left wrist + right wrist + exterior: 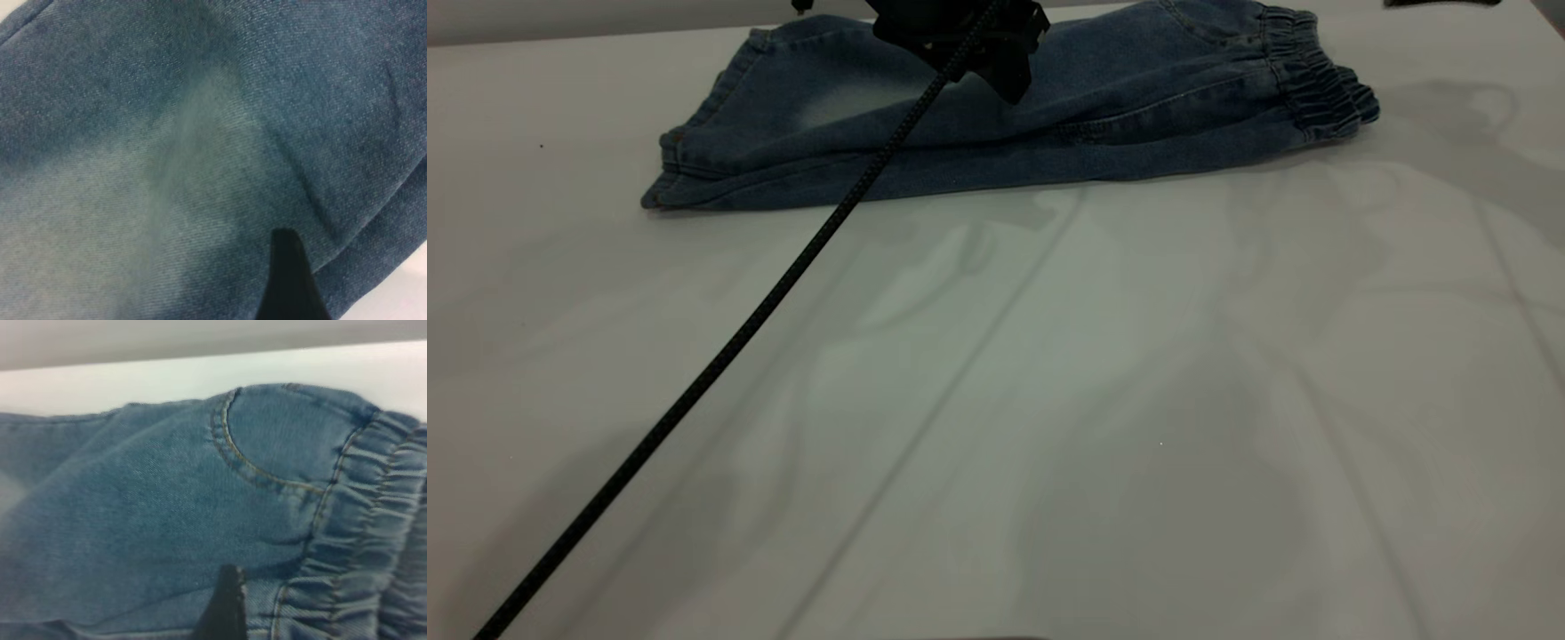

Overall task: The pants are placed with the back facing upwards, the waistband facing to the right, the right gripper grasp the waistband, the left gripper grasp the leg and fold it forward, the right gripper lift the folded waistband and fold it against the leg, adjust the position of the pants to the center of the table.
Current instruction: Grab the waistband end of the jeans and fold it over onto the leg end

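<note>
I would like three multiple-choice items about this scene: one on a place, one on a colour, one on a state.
1. Toward which side of the exterior view does the waistband point?
A. right
B. left
C. near edge

2. What colour are the pants?
A. red
B. blue
C. black

3. How do the pants lie on the table?
A. hanging off the edge
B. rolled into a ball
C. folded lengthwise, one leg over the other

Key: 1 A, the gathered band sits at the right end. 2 B, faded blue denim. 3 C, two layers show along the near edge.

The left tool (996, 62) seems cut off by the exterior view's upper edge.
</note>
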### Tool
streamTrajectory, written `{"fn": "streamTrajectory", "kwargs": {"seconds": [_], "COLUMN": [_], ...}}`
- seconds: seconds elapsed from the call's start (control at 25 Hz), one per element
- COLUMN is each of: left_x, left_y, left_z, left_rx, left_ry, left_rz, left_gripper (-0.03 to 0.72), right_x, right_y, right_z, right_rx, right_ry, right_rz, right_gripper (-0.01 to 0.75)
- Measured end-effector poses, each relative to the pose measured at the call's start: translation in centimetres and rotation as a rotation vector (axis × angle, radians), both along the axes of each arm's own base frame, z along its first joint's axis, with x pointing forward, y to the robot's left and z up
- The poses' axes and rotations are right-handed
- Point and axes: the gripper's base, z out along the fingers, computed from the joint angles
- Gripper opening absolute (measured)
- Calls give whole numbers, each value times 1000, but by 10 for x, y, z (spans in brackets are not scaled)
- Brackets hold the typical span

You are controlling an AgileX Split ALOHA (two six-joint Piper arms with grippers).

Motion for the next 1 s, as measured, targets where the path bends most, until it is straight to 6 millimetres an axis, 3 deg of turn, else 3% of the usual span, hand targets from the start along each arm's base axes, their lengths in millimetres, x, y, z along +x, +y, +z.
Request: {"fn": "streamTrajectory", "kwargs": {"seconds": [0.24,0.52,0.64,0.88,1.0], "left_x": [0,0,0,0,0], "left_y": [0,0,0,0,0], "left_z": [0,0,0,0,0], "left_rx": [-9,-14,-14,-15,-15], "left_ry": [9,11,10,9,9], "left_rz": [14,21,22,22,22], "left_gripper": [442,442,442,442,442], "right_x": [10,11,11,6,4], "right_y": [12,11,11,15,18], "right_z": [-41,-55,-57,-60,-60], "right_rx": [-27,-28,-26,-12,20], "right_ry": [61,83,96,131,146], "right_rz": [3,10,7,76,99], "right_gripper": [673,605,487,80,30]}}
